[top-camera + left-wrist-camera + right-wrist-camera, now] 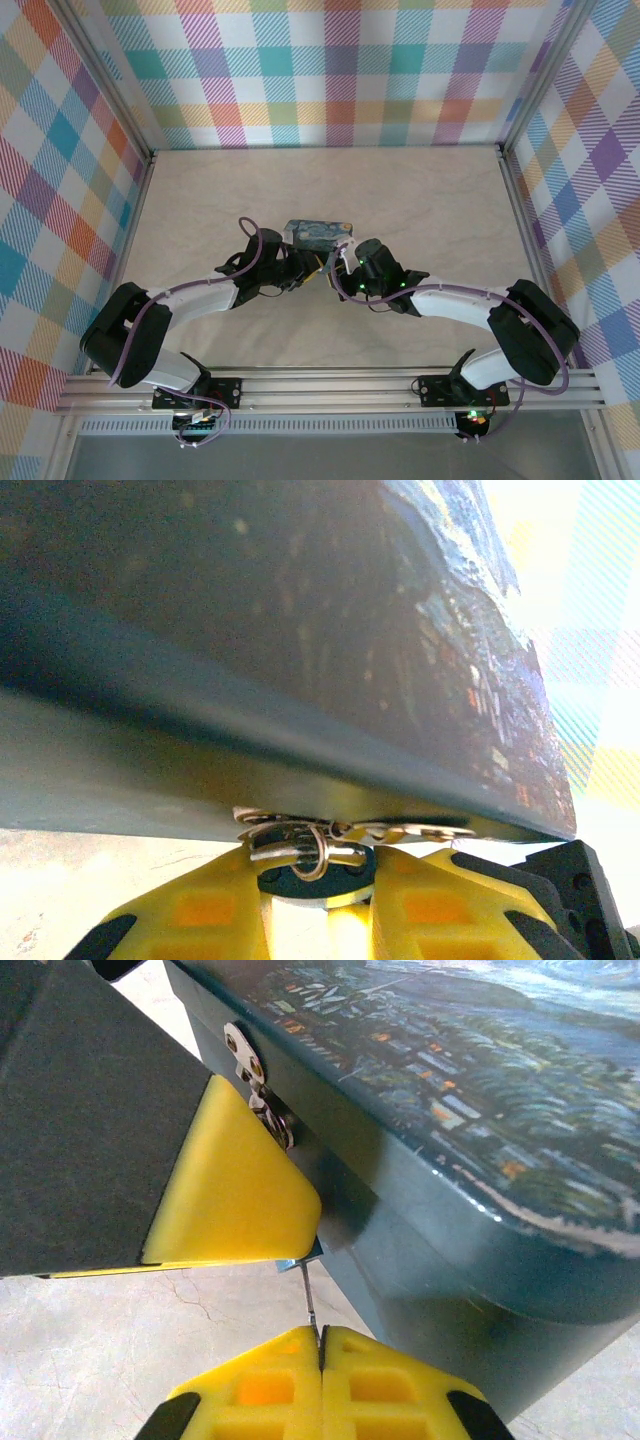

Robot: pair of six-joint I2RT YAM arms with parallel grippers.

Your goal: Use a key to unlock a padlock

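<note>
Black-and-white arms [190,300]; purple cables [258,240]; yellow finger pads [260,1390].

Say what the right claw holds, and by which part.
The right claw pinches a thin metal blade, apparently the key, by its near end, between both fingertips.

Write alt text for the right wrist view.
The right hand is shut on a thin key blade that points up at a bluish sliver, likely the padlock, tucked under a yellow finger of the left hand. Beside them, a dark painted tin with a silvery hasp on its wall stands on a pale marbled table.
</note>
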